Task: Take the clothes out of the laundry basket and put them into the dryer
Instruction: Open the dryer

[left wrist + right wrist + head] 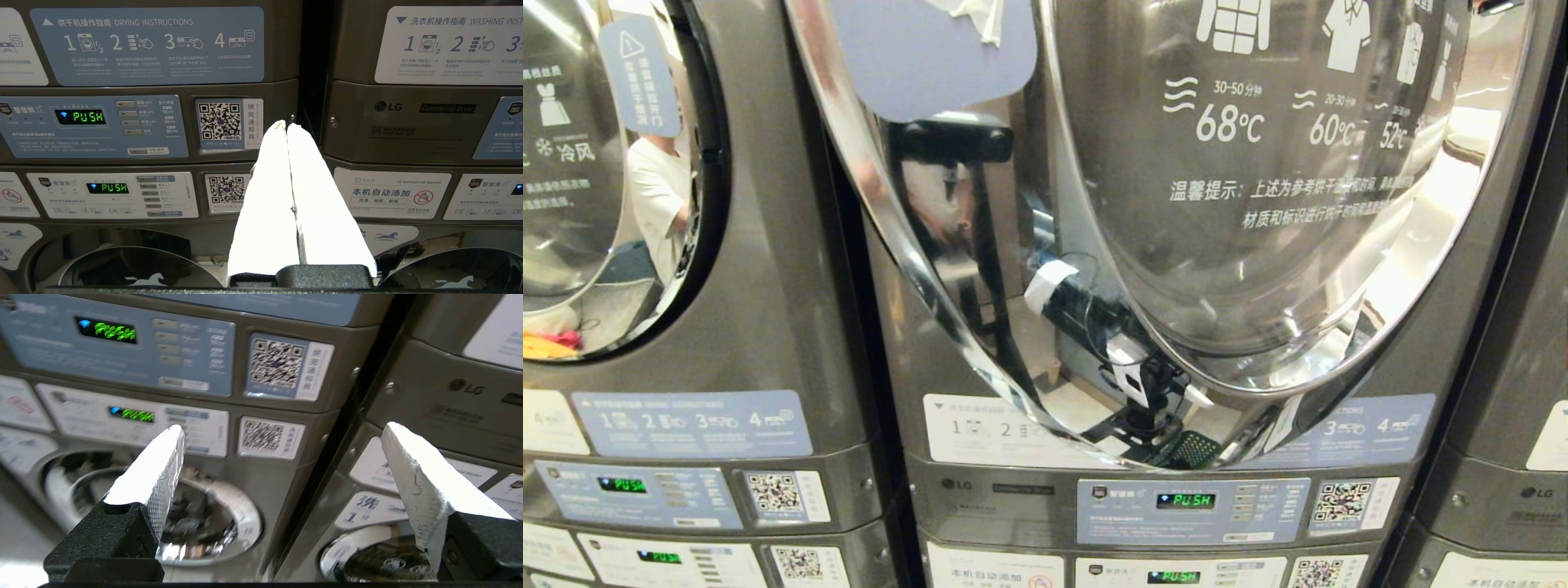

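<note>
The dryer straight ahead has its round chrome-ringed door [1176,204] partly open, with temperature symbols printed on the glass. Its control panel [1188,510] reads PUSH in green. The laundry basket and the clothes are out of direct view; the door mirrors a black arm and a green meshed shape. Neither arm shows directly in the head view. My left gripper [286,124] is shut, its white-wrapped fingers [265,196] pressed together and holding nothing, in front of the panels between two machines. My right gripper [282,428] is open and empty, facing the dryer's panel [122,343] and the washer doors below.
More stacked machines stand to the left [686,425] and right [1527,457]. Washer doors [163,514] sit below the dryer panels. Yellow and pink fabric [547,343] is mirrored in the left machine's chrome door ring, which also mirrors a person in a white shirt [658,196].
</note>
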